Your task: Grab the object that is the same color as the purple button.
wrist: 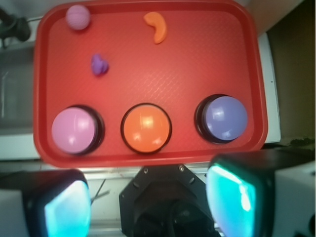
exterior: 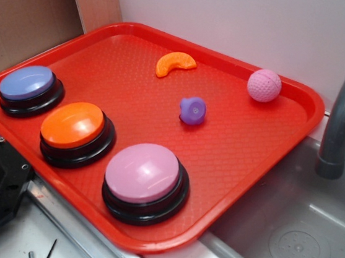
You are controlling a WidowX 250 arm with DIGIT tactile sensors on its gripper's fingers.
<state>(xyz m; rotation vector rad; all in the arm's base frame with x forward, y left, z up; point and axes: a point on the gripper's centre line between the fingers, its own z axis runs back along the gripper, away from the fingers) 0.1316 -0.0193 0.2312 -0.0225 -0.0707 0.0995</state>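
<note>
The small violet-purple object lies near the middle of the red tray, with a nub and a pale round face; in the wrist view the object sits upper left. The purple button stands at the tray's left corner, and the purple button is lower right in the wrist view. My gripper hangs high above the tray's near edge, off the tray, open, its two teal-padded fingers wide apart with nothing between them. The gripper does not show in the exterior view.
An orange button and a pink-mauve button stand along the tray's front. An orange crescent slice and a pink dimpled ball lie at the back. A grey sink with a faucet is to the right.
</note>
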